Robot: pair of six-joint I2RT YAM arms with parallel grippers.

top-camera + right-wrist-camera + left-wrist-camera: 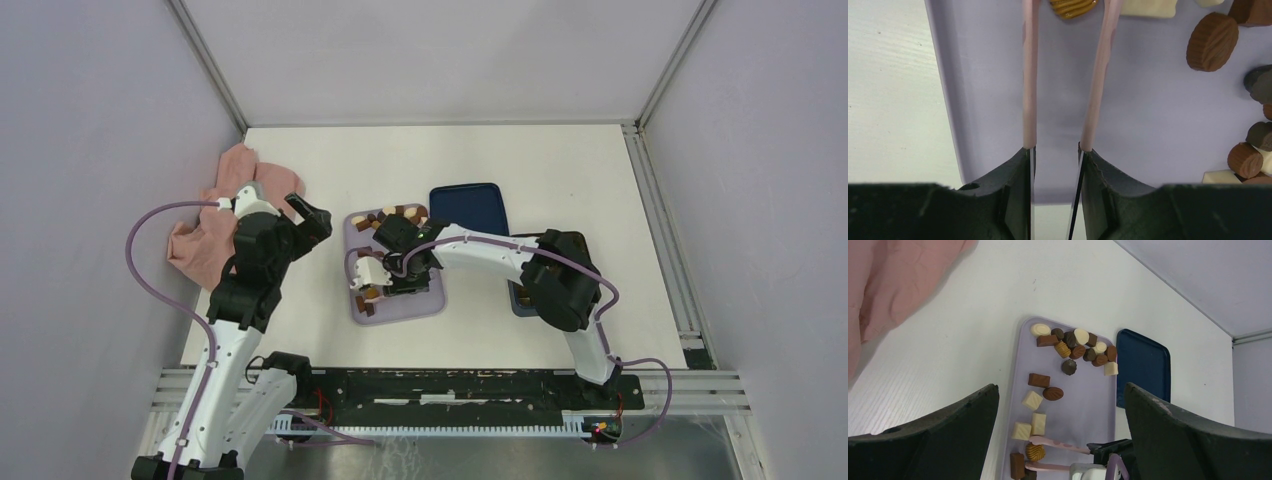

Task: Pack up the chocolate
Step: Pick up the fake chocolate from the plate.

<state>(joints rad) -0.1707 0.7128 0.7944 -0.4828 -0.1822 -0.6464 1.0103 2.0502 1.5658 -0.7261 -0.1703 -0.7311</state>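
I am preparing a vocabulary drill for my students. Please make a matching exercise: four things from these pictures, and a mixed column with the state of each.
1 pink cloth
2 lilac tray
3 pink tongs
4 left gripper

A open, holding nothing
B crumpled, left of the tray
C held in the right gripper
D carrying loose chocolates

Pairs: 1-B, 2-D, 3-C, 4-A
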